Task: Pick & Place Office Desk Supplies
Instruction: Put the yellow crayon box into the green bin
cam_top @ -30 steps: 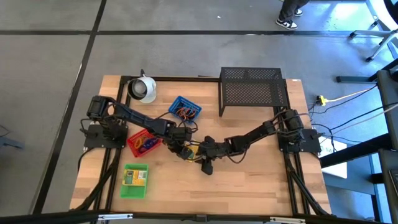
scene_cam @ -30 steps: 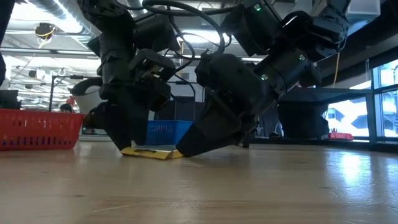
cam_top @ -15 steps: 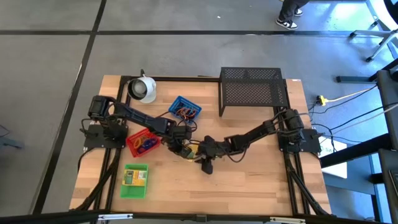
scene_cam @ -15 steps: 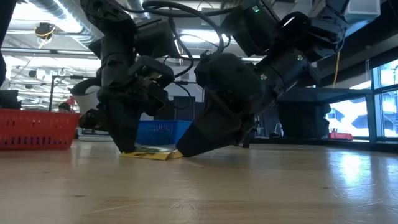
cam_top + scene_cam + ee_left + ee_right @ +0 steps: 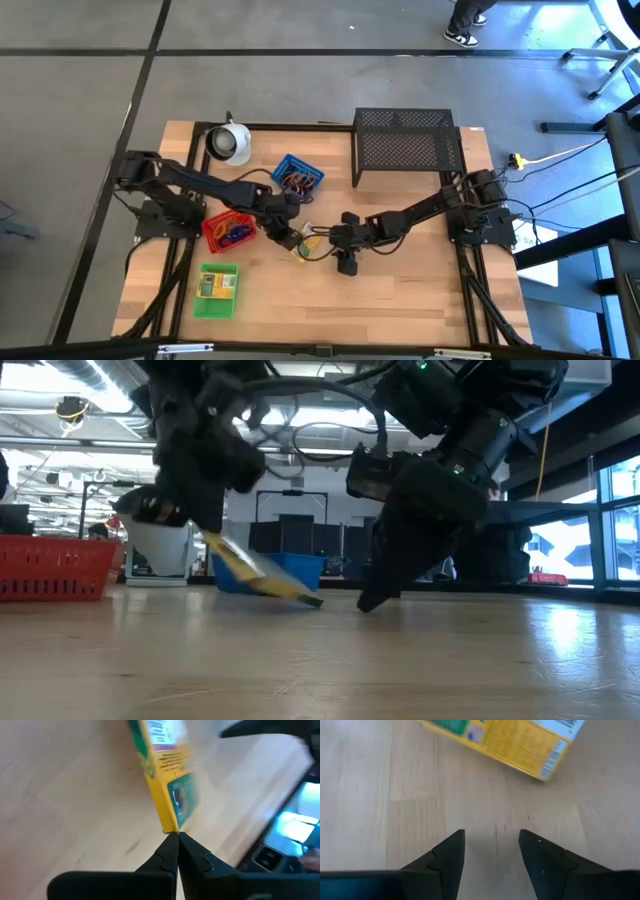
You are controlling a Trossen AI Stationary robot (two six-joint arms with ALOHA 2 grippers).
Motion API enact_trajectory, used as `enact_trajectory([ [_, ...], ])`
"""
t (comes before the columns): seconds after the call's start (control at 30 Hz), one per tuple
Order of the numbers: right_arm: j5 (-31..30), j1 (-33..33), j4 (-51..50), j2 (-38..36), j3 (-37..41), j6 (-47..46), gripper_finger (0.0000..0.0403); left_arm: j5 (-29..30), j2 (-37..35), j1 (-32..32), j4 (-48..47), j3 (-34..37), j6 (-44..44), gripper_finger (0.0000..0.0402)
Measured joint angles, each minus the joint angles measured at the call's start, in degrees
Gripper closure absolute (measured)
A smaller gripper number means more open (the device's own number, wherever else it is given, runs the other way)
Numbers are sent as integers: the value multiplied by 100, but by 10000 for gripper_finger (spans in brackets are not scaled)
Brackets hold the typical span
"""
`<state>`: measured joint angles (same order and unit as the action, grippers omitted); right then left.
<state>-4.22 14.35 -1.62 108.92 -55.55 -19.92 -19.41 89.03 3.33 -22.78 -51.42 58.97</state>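
A flat yellow-green box [image 5: 262, 572] hangs tilted at mid-table, with my left gripper [image 5: 176, 840] shut on its raised end. Its low end [image 5: 314, 600] is down at the tabletop, and I cannot tell whether it touches. In the high view the box [image 5: 306, 243] lies between the two grippers. My right gripper [image 5: 492, 845] stands open just to the right of the box [image 5: 520, 740], pointing down at bare wood and touching nothing. In the low view its fingertips [image 5: 372, 602] are near the table. My left gripper pinches the box's raised end by a corner edge [image 5: 170, 826] between its two fingertips. The fingers slant down from the table's left side. The box hangs away from them, sloping down toward the right.
A red tray [image 5: 228, 230] and a blue tray [image 5: 297, 175] hold coloured loops. A green tray [image 5: 218, 290] near the front left holds another yellow-green box. A white round object [image 5: 230, 143] and a black mesh rack [image 5: 405, 145] stand at the back.
My left gripper has shut on the box's left end and risen, tipping that end up while the other end stays low. My right gripper has drawn back from the box toward the table's right edge, lifted a little and stayed open.
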Motion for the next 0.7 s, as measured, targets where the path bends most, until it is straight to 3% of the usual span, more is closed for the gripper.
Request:
enact_trajectory([
  [0.4, 0, 1, -34, -9, -4, -3, 209, -138, -1422, 359, -961, -3, 205, 401],
  [0.57, 39, 2, 524, 33, 15, -232, 209, 542, -1344, 541, -952, -9, 175, 400],
  [0.7, 39, -12, 1310, 186, 3, -514, 209, 1161, -1007, 566, -892, -8, -518, 390],
])
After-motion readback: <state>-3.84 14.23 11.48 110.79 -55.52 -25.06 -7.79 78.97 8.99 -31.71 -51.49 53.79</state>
